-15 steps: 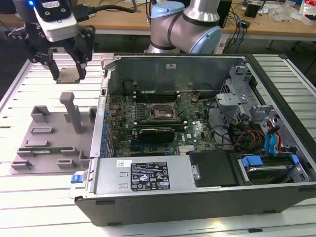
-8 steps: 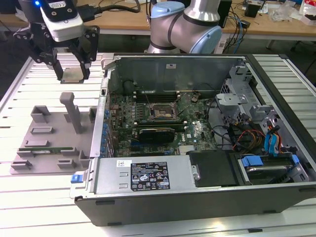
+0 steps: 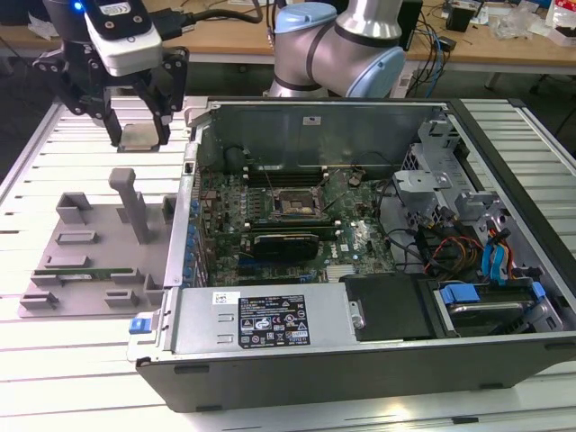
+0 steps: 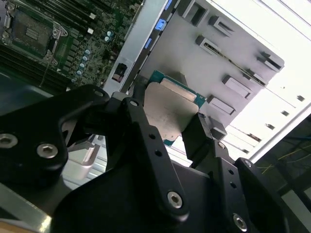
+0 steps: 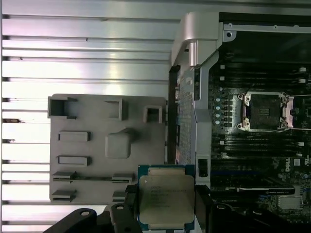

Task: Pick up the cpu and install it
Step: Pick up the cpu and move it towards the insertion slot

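While the gripper (image 4: pixel 169 127) hangs in mid-air, its two black fingers (image 4: pixel 197 137) are clamped on opposite edges of the cpu (image 5: pixel 166 201). The chip sits flat between them, silvery lid turned toward both wrist views, green edge peeking out around it.

Look past the chip and there's the grey fixture tray (image 5: pixel 92 119) beneath, all slots and blocks. The cpu is lifted clear of it, not touching.

Out to the exterior view now: that tray lies on the slatted metal table (image 3: pixel 54 360), at the exterior view's left of the open computer case (image 3: pixel 315 126). A green memory stick (image 3: pixel 79 267) lies in one of the tray's slots, near an upright grey post (image 3: pixel 132 202).

On to the case: it's on its side, panel off, motherboard (image 3: pixel 229 220) exposed. Roughly mid-board is the square socket (image 3: pixel 292 200), silver frame, dark centre showing. The cpu is well apart from it, outside the case wall.

Farther back, the arm (image 3: pixel 351 45) bulks pale blue and silver behind the case, and a wooden desk (image 3: pixel 225 36) strewn with cables runs behind that.
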Motion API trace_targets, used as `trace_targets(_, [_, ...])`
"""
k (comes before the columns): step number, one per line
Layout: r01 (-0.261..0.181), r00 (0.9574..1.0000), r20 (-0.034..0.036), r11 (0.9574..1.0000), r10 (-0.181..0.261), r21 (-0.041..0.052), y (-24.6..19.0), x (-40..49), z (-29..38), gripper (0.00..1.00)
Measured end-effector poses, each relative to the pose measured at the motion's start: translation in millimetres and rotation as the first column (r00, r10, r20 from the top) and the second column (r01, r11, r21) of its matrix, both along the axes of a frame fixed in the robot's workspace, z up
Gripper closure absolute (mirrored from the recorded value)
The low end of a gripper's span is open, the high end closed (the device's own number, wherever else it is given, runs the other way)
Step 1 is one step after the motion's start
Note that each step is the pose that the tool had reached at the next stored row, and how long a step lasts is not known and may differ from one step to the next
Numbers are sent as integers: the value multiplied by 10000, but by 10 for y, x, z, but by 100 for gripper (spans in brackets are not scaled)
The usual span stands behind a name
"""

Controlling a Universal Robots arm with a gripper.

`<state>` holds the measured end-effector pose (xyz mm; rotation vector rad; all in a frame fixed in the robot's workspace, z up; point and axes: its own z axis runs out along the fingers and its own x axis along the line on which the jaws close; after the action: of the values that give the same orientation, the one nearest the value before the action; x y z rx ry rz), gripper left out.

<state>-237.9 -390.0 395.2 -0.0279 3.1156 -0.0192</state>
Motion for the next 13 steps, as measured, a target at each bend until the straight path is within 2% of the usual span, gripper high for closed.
trace_targets(13, [0, 10000, 0, 10000, 0, 0, 0, 132, -1, 45])
